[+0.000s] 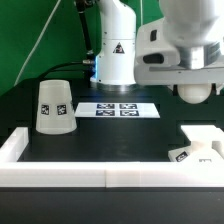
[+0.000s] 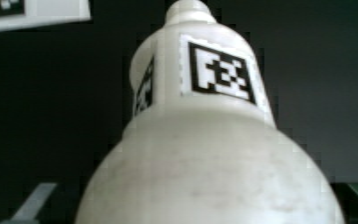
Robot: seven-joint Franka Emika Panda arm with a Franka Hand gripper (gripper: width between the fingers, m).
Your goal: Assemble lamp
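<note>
Item: lamp, 3 matte white parts, unassembled. Step in hand, as judged: carrying the bulb (image 2: pixel 194 130) to the base (image 1: pixel 203 140) for insertion. Gripper (image 2: pixel 190 205): closed around the bulb's wide end, with 1 grey finger (image 2: pixel 30 203) showing at each flank in the wrist view; the hold looks firm. Bulb: held aloft, clear of the table (image 1: pixel 100 135), above and slightly behind the base in the exterior view. It has a rounded body narrowing to a short stem that points away from the wrist camera, with 1 square black-and-white tag on the neck and part of a 2nd on its side. Base: flat on the table at the exterior view's right, with 1 tag visible on its near face; a tagged corner of the marker board shows in the wrist view beyond the stem tip. Shade (image 1: pixel 54 106): a tapered cup, standing wide end down at the exterior view's left, well apart from the base, tagged. Marker board (image 1: pixel 118 109): flat between them, in front of the robot pedestal (image 1: pixel 116 50). Next move, as judged: centre the stem over the base's socket, which cannot be made out here, then lower it straight and keep it upright.
</note>
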